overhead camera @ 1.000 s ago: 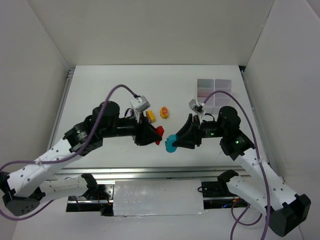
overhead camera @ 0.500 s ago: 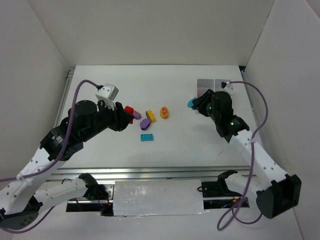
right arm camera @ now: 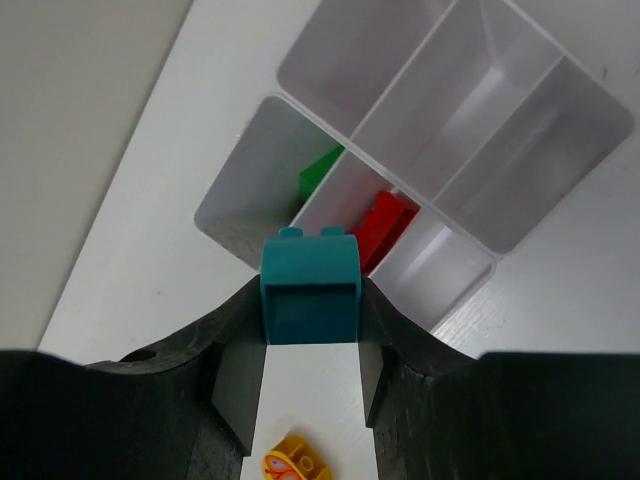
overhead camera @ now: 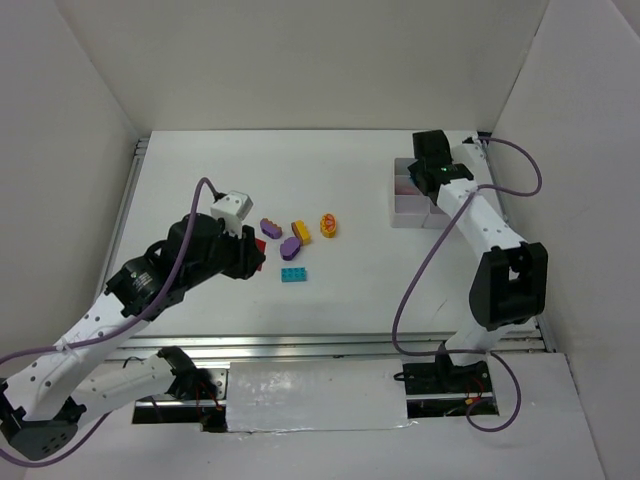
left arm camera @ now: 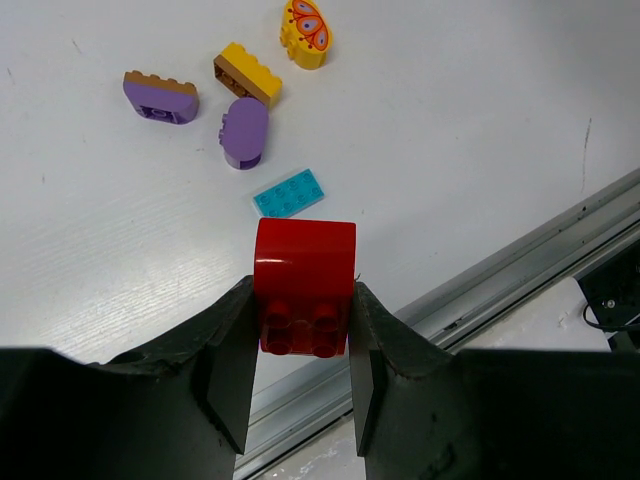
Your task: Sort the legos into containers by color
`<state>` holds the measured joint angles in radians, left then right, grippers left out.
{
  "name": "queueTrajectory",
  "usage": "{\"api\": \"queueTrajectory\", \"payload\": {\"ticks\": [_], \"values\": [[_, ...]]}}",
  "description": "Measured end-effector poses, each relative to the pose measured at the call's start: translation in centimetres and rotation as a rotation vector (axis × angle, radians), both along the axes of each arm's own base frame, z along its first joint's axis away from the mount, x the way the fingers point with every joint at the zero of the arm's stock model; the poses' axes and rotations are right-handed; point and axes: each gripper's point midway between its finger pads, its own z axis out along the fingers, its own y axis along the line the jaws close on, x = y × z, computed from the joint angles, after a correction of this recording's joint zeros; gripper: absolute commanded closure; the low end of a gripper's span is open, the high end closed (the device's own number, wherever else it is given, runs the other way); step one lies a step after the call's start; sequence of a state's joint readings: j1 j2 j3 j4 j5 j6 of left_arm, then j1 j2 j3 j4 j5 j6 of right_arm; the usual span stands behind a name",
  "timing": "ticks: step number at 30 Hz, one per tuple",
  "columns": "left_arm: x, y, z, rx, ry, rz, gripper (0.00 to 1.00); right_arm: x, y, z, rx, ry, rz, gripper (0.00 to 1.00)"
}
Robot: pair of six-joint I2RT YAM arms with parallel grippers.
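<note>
**White tabletop, a brick in each pincer**

White tabletop (overhead camera: 350, 200) between plain white walls carries everything, and the organiser tray (right arm camera: 520, 120) sits at its far right.

Nearest the bases, well left of the tray, the left pincer (left arm camera: 302, 335) is clamped narrow on a red brick (left arm camera: 304, 265), studs facing the wrist camera, lifted off the surface.

Just beyond it, also left of the tray, five loose legos lie close together. A flat cyan plate (left arm camera: 288, 192) comes first, then a purple oval (left arm camera: 244, 131). A purple studded brick (left arm camera: 160, 97), a yellow-orange brick (left arm camera: 247, 74) and a yellow rounded piece with a printed face (left arm camera: 306, 32) lie farther out.

Farthest out, the right pincer (right arm camera: 312, 350) grips a teal brick (right arm camera: 309, 290) above the tray's corner; which cell lies under it is hard to say.

Inside the tray, a green piece (right arm camera: 322, 172) and a red piece (right arm camera: 385, 225) appear to lie in neighbouring cells.
</note>
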<state>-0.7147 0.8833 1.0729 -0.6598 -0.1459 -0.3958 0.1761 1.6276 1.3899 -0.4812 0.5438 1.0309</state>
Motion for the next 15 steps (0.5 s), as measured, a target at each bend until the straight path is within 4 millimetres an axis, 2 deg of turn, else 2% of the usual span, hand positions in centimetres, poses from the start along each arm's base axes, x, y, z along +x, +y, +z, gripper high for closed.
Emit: {"api": "queueTrajectory", "payload": {"ticks": [5, 10, 15], "values": [[0.1, 0.1, 0.1, -0.010, 0.004, -0.002, 1.00, -0.8, -0.1, -1.9, 0.042, 0.037, -0.049, 1.00], [0.1, 0.1, -0.4, -0.018, 0.022, -0.014, 1.00, -3.2, -0.4, -4.6, 0.084, 0.066, -0.099, 1.00], [-0.1, -0.3, -0.7, -0.025, 0.040, -0.036, 1.00, -3.3, -0.3, -4.9, 0.112, 0.058, -0.122, 1.00]]}}
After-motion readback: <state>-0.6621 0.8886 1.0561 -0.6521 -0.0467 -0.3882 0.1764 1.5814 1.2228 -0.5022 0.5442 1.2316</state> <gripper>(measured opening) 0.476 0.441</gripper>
